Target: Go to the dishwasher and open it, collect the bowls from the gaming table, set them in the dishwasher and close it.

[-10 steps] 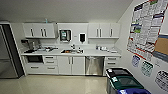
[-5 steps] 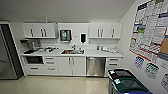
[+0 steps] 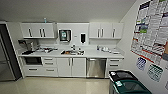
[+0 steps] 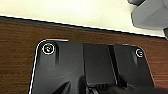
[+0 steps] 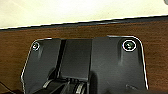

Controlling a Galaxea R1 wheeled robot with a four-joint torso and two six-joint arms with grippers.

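Kitchen wall: I'm facing a white kitchenette (image 3: 71, 62) square on, with the counter running across the middle of my head view and pale floor (image 3: 55, 86) in front of it.
Fridge: a tall dark-edged steel unit (image 3: 6, 62) stands at the far left end of the counter.
Posters: the right-hand wall carries a big sheet of notices (image 3: 152, 32), with smaller round-cornered signs below it.
Upper cabinets: two white banks with dark handles, one left (image 3: 37, 30) and one right (image 3: 106, 30); a dark framed panel (image 3: 64, 35) and a dark dispenser (image 3: 82, 38) hang between them.
Bins: a dark-lidded bin (image 3: 122, 76) and a green one (image 3: 130, 87) sit in the lower right, close to me.
Dishwasher: the greyish steel front (image 3: 96, 68) sits under the counter, right of the white double doors (image 3: 71, 66) and left of a drawer stack (image 3: 114, 65); its door is shut.
Microwave: a dark opening (image 3: 33, 60) under the counter's left end.
Sink: in the counter's middle (image 3: 72, 52), with clutter around it that I can't identify.
Left gripper: my wrist camera gives dark wood (image 4: 17, 50) and a pale strip beyond; I can't tell how the fingers stand.
Right gripper: the same wood (image 5: 155, 45); finger state unreadable.
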